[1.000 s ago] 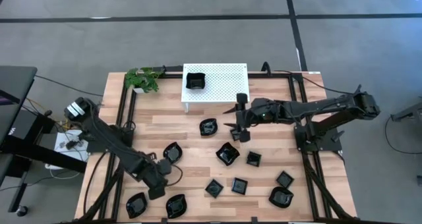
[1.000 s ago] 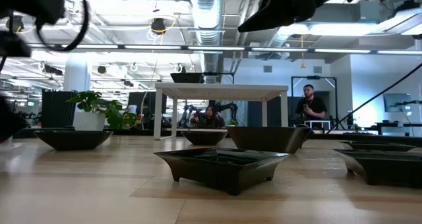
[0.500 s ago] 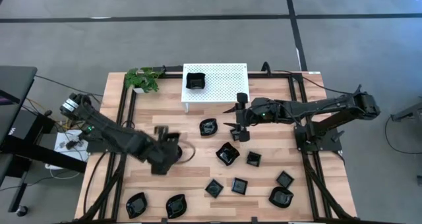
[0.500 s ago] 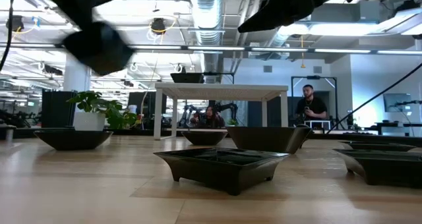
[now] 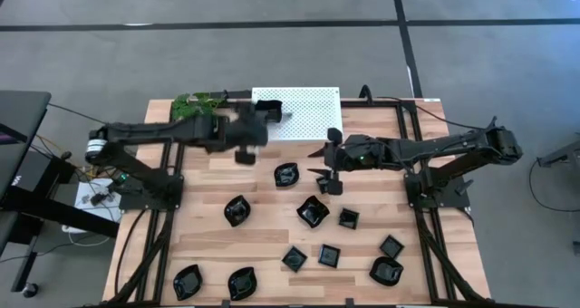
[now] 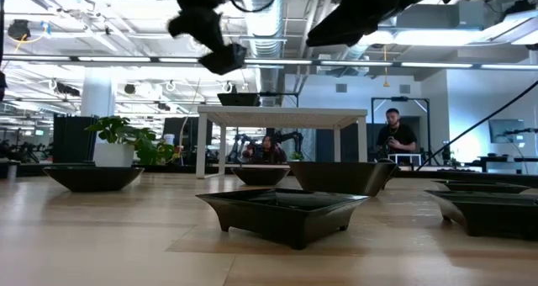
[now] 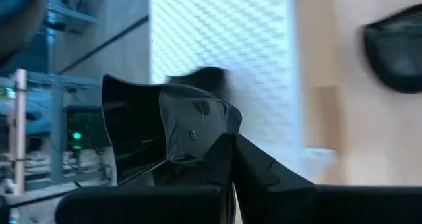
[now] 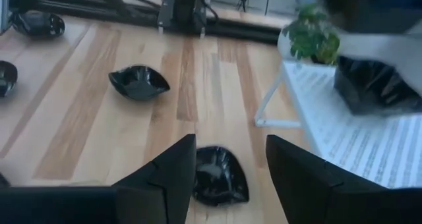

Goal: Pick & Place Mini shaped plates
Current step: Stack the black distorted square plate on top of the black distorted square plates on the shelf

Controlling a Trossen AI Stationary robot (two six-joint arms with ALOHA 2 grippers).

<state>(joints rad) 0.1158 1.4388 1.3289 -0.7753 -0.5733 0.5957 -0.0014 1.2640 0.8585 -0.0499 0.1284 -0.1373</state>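
Several small glossy black plates lie on their bases on the wooden table (image 5: 362, 140), among them one (image 5: 287, 174) near the middle and one (image 5: 237, 210) further left. Another plate (image 5: 269, 106) sits on the white perforated rack (image 5: 308, 113). My left gripper (image 5: 254, 127) hovers at the rack's left end, shut on a black plate (image 7: 165, 128). My right gripper (image 5: 328, 174) hangs open above the table's middle; in its wrist view a plate (image 8: 217, 174) lies on the table below the gap between its fingers. My left gripper pinches the black plate by its rim (image 7: 214, 141) between its two fingers (image 7: 264, 174). The plate is lifted clear of the table and tilted, its glossy hollow showing in the wrist view.
A potted plant (image 5: 198, 107) stands at the far left corner beside the rack. Black frame rails (image 5: 172, 154) run along both sides of the table. More plates crowd the near right part (image 5: 328, 254) and the near left corner (image 5: 188, 281). People stand in the room beyond (image 6: 395, 135).
My left gripper has risen from the near left part of the table and swung toward the far edge to the rack's left end, rolling its wrist on the way. It stays shut.
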